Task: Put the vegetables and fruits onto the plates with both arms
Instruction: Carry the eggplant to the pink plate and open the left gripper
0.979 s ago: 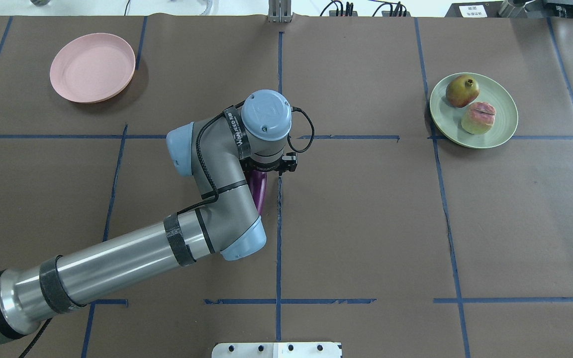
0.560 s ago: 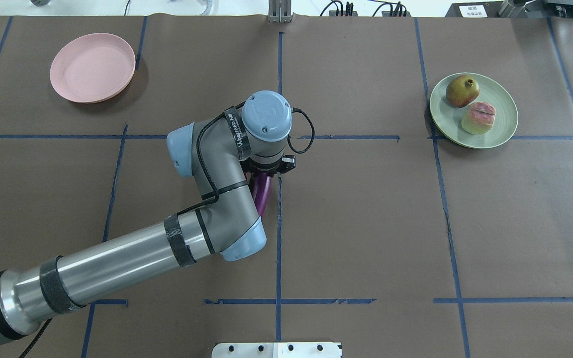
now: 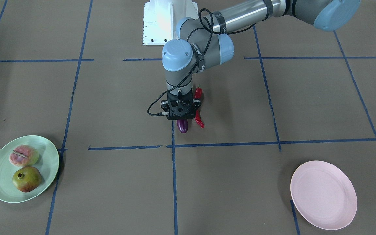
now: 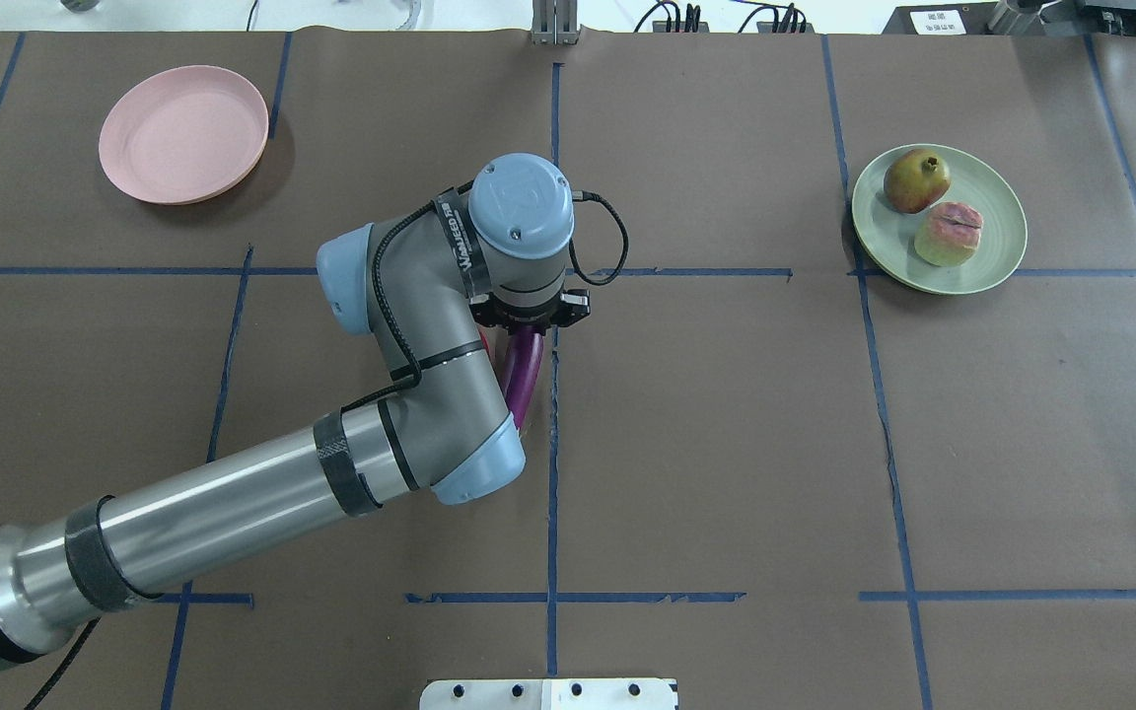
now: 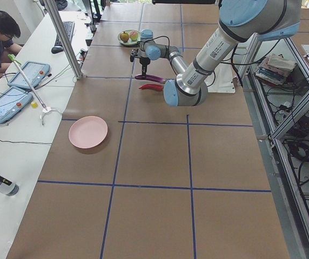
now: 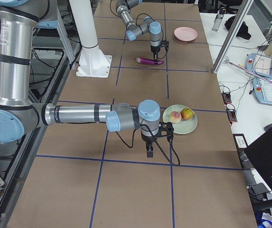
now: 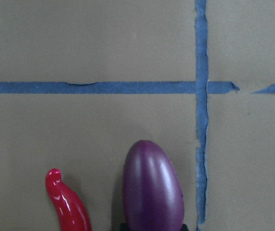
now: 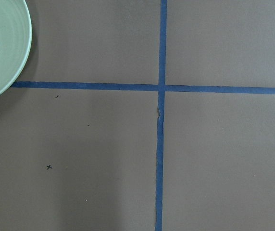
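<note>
My left gripper (image 3: 181,115) points straight down at the table's middle and is shut on the purple eggplant (image 3: 182,126), whose rounded end fills the bottom of the left wrist view (image 7: 153,187). The red chili pepper (image 3: 198,119) lies on the table right beside the eggplant. The peach (image 4: 949,234) and the pomegranate (image 4: 916,179) sit on the mint green plate (image 4: 1002,258). The pink plate (image 4: 183,133) holds nothing. My right gripper (image 6: 149,151) shows only in the exterior right view, beside the green plate (image 8: 3,48); I cannot tell whether it is open or shut.
Blue tape lines cross the brown table cover. The white robot base (image 4: 548,693) stands at the near edge. An operator with tablets sits at a side table in the exterior left view.
My left wrist has risen and shifted slightly left and toward the far side with the eggplant. More of the eggplant shows below the gripper now.
</note>
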You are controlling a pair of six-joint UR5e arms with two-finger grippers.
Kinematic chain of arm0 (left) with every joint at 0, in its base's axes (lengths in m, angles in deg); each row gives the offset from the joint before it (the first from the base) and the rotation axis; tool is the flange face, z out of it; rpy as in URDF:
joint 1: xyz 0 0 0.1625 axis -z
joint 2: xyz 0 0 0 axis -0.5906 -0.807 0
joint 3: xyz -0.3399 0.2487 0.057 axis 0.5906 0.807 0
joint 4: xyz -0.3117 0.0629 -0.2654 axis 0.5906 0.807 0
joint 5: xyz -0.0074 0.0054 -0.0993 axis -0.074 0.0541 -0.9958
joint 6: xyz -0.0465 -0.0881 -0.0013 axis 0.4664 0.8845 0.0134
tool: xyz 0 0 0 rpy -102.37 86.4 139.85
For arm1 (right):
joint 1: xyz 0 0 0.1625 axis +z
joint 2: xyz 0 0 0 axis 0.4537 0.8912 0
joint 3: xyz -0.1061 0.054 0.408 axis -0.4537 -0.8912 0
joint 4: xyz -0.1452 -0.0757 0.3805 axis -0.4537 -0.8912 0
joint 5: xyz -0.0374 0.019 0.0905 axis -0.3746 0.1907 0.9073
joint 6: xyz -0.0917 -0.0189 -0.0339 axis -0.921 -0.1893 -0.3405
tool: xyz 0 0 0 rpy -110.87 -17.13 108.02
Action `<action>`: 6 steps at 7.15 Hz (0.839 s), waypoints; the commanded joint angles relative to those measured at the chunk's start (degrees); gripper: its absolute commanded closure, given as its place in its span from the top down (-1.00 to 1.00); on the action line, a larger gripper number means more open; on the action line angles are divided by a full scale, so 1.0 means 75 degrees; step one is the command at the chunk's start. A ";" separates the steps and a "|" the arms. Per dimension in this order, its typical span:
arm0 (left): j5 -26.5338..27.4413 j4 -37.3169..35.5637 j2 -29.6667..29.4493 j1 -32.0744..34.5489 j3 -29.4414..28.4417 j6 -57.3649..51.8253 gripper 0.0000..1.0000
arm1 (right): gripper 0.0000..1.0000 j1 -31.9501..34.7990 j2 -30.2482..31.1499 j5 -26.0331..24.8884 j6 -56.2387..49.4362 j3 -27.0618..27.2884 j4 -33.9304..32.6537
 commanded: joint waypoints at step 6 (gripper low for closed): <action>-0.1329 0.0156 0.0013 0.3891 -0.2932 -0.4199 -1.00 | 1.00 -0.0002 0.0010 0.0011 -0.0012 0.0000 0.0012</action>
